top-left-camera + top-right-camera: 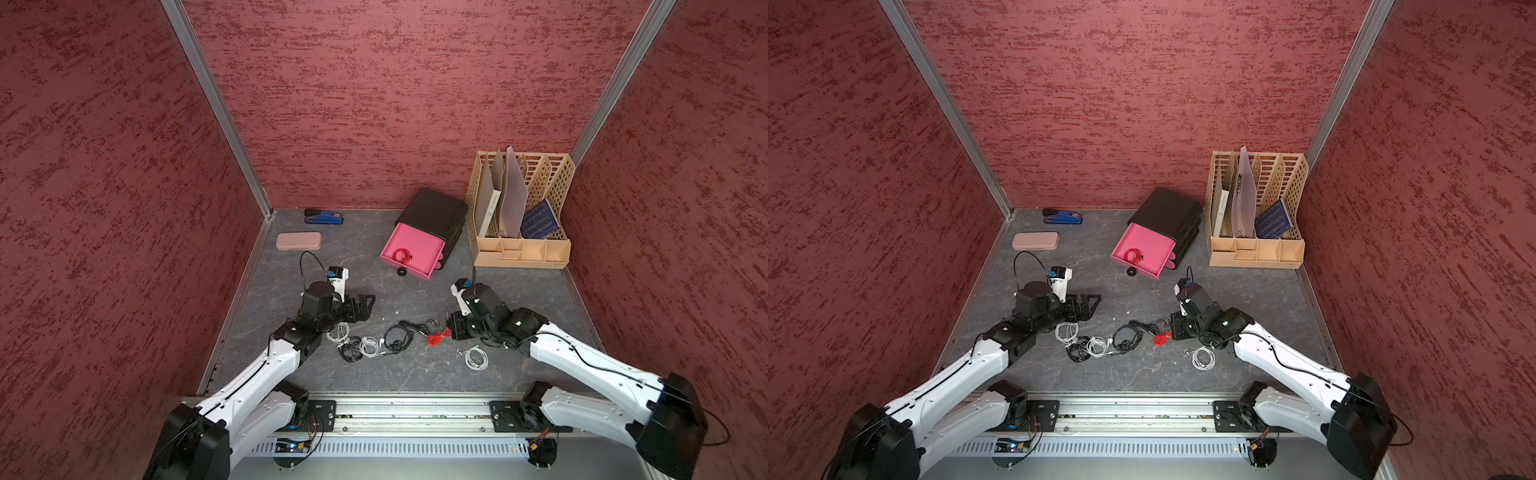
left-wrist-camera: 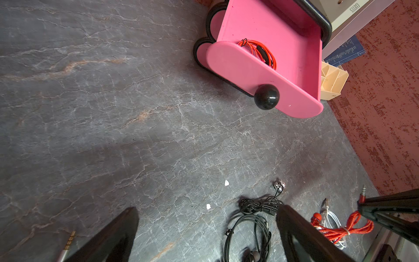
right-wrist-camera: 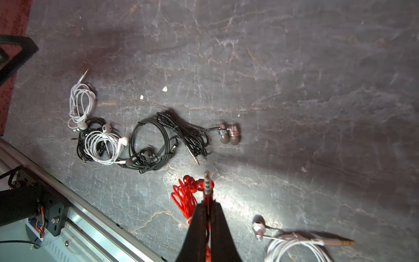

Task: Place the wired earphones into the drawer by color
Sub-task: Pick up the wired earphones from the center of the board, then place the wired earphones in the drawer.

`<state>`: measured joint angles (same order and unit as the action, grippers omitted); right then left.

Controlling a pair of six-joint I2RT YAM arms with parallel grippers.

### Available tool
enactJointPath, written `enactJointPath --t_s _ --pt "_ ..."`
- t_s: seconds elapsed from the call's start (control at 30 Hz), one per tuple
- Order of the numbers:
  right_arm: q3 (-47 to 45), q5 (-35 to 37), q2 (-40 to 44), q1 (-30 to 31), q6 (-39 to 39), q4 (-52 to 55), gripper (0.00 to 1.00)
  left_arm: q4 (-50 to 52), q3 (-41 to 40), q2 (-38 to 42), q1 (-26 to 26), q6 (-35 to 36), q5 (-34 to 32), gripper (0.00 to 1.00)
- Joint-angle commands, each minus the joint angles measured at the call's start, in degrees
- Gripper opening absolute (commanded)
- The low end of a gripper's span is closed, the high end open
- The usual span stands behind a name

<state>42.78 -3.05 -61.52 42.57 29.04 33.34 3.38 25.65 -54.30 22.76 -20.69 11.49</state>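
Right gripper (image 3: 207, 204) is pinched on the red earphones (image 3: 184, 197) just behind the jack (image 3: 207, 183), bundle hangs clear of the tabletop (image 3: 294, 90) — next up, lift it into the pink drawer (image 1: 409, 241). Left gripper (image 2: 207, 207) hangs wide open.

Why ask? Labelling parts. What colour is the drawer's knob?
The knob is glossy black; clearest in left wrist view.

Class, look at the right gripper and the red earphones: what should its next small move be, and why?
Probably move toward the pink drawer. The right gripper is shut on the red earphones near the plug, their coil hanging clear of the table; the open pink drawer already holds a red set.
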Motion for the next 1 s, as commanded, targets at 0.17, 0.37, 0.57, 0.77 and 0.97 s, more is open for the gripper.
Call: enactJointPath --t_s 0.17,0.37,0.57,0.77,0.97 --pt "7.3 4.0 1.5 0.5 -3.3 2.1 0.00 -0.6 -0.3 0.6 -0.3 0.6 -0.5 1.00" --pt "11.9 5.5 1.2 0.5 -4.5 2.0 0.00 -0.6 -0.3 0.8 -0.3 0.6 -0.3 1.00" --pt "17.0 6.7 -2.0 0.4 -6.0 0.2 0.00 -0.8 -0.3 0.9 -0.3 0.5 -0.2 1.00" --pt "23.6 8.0 -7.6 -0.3 -7.8 -2.8 0.00 -0.7 -0.3 1.0 -0.3 0.5 -0.2 1.00" --pt "30.4 8.3 -14.8 -1.7 -9.0 -6.2 0.00 -0.6 -0.3 1.3 -0.3 0.6 -0.1 1.00"
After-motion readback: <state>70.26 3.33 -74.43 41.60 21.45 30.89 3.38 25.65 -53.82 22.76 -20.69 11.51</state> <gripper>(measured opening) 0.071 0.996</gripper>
